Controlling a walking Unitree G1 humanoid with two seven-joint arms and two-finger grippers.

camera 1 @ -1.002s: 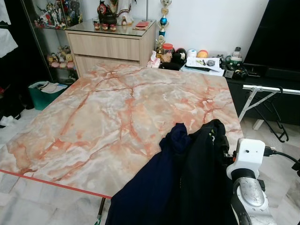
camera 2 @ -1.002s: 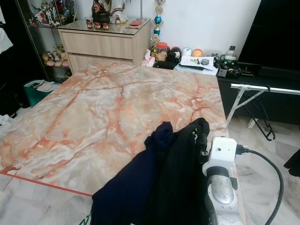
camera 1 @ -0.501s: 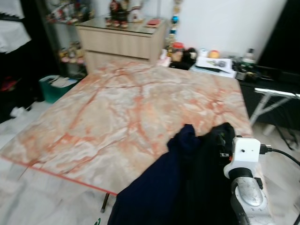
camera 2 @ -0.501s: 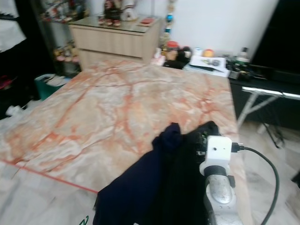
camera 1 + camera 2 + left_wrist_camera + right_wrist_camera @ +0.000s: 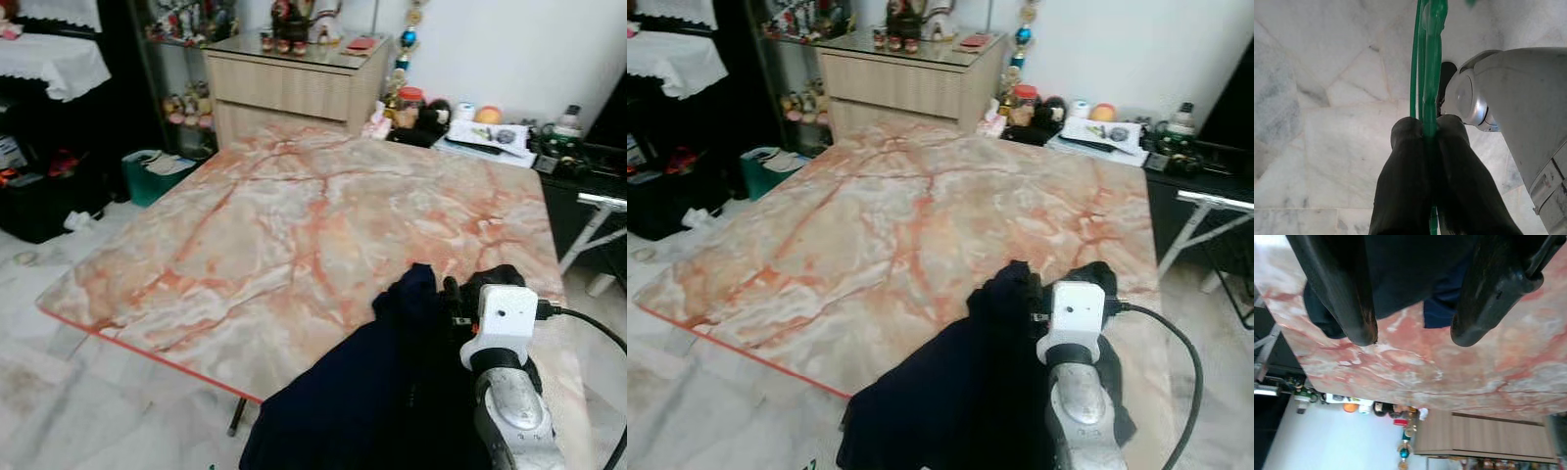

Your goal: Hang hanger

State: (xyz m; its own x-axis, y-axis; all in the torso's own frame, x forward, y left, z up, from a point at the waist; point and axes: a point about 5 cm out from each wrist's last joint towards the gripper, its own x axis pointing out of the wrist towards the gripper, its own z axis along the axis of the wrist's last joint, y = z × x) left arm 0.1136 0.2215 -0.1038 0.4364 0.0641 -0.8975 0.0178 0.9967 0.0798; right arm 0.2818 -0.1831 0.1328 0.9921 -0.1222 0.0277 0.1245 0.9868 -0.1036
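marble table (image 5: 294, 225), wooden dresser (image 5: 294, 88) behind it, teal bin (image 5: 157, 171) beside.

Clothes (image 5: 392, 392) on table's (image 5: 274, 225) near right corner; dresser (image 5: 294, 83) behind table; bin (image 5: 157, 171) at left.

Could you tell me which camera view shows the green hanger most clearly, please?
The left wrist view: the hanger runs straight up between the left gripper's two shut fingers, sharp against the pale floor tiles. In the eye views, a small green tip at the bottom edge, beside the dark garment, may be part of it.
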